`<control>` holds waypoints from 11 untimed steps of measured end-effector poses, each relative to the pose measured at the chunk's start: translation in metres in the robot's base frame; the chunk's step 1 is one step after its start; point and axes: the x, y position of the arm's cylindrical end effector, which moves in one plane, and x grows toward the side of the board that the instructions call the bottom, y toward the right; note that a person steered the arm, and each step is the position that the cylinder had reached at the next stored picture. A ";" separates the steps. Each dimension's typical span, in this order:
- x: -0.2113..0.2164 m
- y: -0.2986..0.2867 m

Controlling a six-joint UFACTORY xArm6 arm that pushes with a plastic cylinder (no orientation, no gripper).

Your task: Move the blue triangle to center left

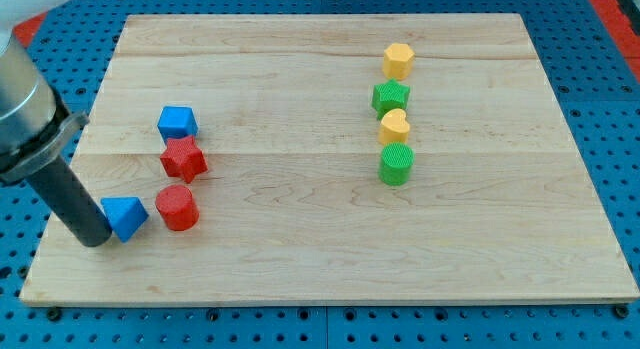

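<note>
The blue triangle (127,216) lies near the board's left edge, a little below mid-height, just left of the red cylinder (176,207). My tip (93,237) rests on the board at the triangle's lower left, touching or almost touching it. The rod rises from there toward the view's upper left.
A red star (183,159) and a blue block (177,122) stand above the red cylinder. At the right, a column runs top to bottom: yellow hexagon (398,60), green star (391,96), yellow heart (395,126), green cylinder (396,164). The wooden board (320,259) ends just left of my tip.
</note>
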 end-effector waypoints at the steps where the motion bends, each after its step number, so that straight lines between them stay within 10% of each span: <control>1: 0.016 -0.038; 7: 0.013 0.042; 11: -0.060 -0.004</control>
